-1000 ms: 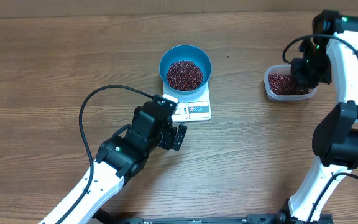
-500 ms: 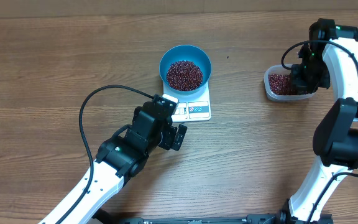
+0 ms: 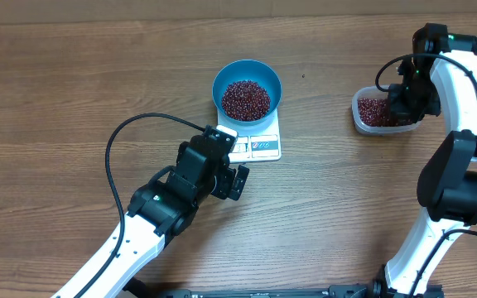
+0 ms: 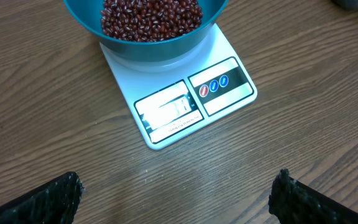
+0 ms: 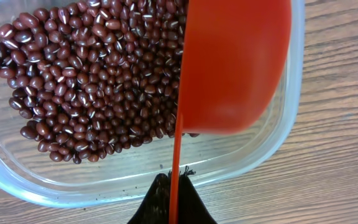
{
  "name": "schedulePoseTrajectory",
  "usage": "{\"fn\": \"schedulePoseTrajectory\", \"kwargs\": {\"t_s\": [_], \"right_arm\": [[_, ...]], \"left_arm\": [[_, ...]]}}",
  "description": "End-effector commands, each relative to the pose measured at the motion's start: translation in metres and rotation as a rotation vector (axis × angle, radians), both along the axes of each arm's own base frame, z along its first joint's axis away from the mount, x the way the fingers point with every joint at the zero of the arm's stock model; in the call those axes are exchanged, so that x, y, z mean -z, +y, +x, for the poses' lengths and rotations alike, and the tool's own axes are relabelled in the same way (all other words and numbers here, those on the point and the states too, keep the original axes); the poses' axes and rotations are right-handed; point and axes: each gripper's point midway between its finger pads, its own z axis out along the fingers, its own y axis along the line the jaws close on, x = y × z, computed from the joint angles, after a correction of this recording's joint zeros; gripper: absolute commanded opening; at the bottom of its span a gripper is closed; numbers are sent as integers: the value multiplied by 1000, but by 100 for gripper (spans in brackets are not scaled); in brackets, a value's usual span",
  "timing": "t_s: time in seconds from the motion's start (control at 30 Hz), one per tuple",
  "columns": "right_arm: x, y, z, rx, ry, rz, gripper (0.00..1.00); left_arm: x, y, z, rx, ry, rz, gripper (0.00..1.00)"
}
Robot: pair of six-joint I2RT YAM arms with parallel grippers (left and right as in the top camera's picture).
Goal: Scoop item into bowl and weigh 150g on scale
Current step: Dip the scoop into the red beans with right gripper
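Nearest the robot, the left hand (image 4: 176,190) hovers low over the bare wooden tabletop (image 3: 73,91), its two fingers spread wide and gripping nothing. Just beyond its fingertips lies the white scale (image 4: 185,106), its display and button edge turned toward that hand. The reading is washed out by glare and cannot be made out.

Off to the right, well apart from the scale, the right hand (image 5: 171,200) is pressed together on the thin handle of a red scoop (image 5: 235,62). The scoop's cup sits inside the right part of a clear container (image 5: 36,180), beside a loose heap of dark red beans (image 5: 92,81) that fills the container's left and middle.

Farthest back, the blue bowl (image 3: 219,81) stands upright on the scale's far half. It holds a rounded pile of the same beans.
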Motion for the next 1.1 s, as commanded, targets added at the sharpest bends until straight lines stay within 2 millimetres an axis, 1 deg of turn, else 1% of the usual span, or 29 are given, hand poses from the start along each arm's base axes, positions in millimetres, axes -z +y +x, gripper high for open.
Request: {"fn": "schedulePoseTrajectory", "kwargs": {"t_s": [0.0, 0.2, 0.4, 0.53, 0.67, 0.87, 1.0, 1.07], "right_arm": [[-12, -5, 0, 5, -33, -14, 4], [-11, -6, 0, -14, -30, -13, 4], [-5, -6, 0, -38, -12, -9, 4], [-1, -10, -1, -39, 6, -31, 4], [5, -14, -1, -40, 20, -48, 4], [21, -13, -2, -42, 60, -40, 4], [24, -12, -3, -44, 70, -35, 4], [25, -7, -3, -67, 71, -5, 4]], "left_arm": [[-1, 3, 3, -6, -8, 15, 100], [-1, 3, 3, -6, -8, 15, 100], [-1, 3, 3, -6, -8, 15, 100], [-1, 3, 3, -6, -9, 15, 100], [-1, 3, 3, -6, -8, 15, 100], [-1, 3, 3, -6, -8, 15, 99], [-1, 3, 3, -6, -8, 14, 100], [-1, 3, 3, -6, -9, 15, 100]]}}
